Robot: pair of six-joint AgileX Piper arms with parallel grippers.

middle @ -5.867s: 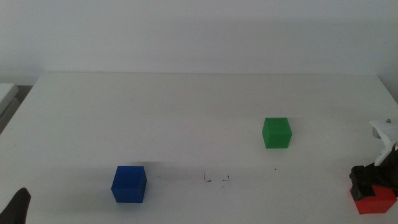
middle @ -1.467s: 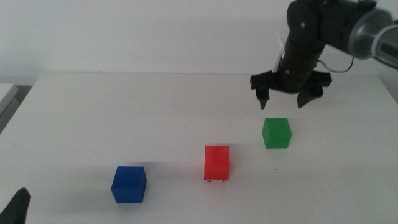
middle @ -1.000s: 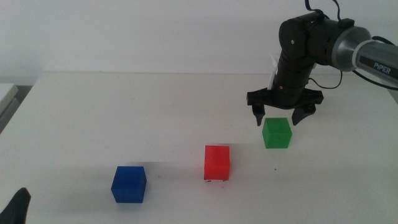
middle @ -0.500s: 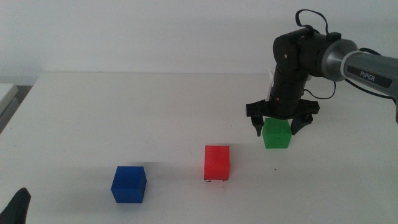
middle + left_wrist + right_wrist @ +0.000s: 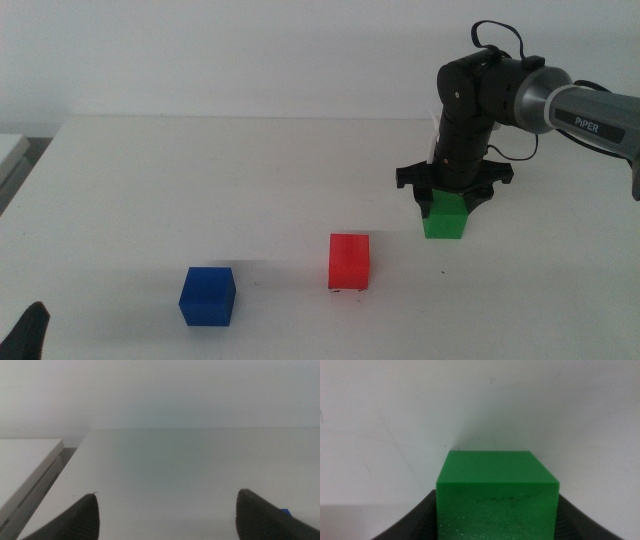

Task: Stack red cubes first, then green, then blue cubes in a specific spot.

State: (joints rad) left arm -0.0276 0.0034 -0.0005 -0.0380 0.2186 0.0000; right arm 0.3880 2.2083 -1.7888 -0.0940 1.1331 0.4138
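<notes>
The white desk [image 5: 250, 180] is carrying three cubes, well apart from one another. The blue cube [image 5: 207, 296] is sitting in the lower left of the middle view, the red cube [image 5: 349, 262] is standing just below centre, and tiny dark marks [image 5: 345, 292] are peeking out at its bottom edge. The green cube [image 5: 445, 214] is resting on the desk to the right of centre, up and to the right of the red one, with nothing lying between them.

The right tool [image 5: 453, 192] is reaching down over the green cube from above, its dark jaws closed on either side of the cube and gripping it. In the right wrist view the green cube [image 5: 497, 493] is filling the gap between the jaws, one flat face turned square to the camera. All cubes are sitting flat, with no long axis. White lettering on the right arm is reading "PiPER" [image 5: 590, 122].

The left tool [image 5: 165, 512] is waiting at the lower left corner of the middle view, jaws wide apart.
</notes>
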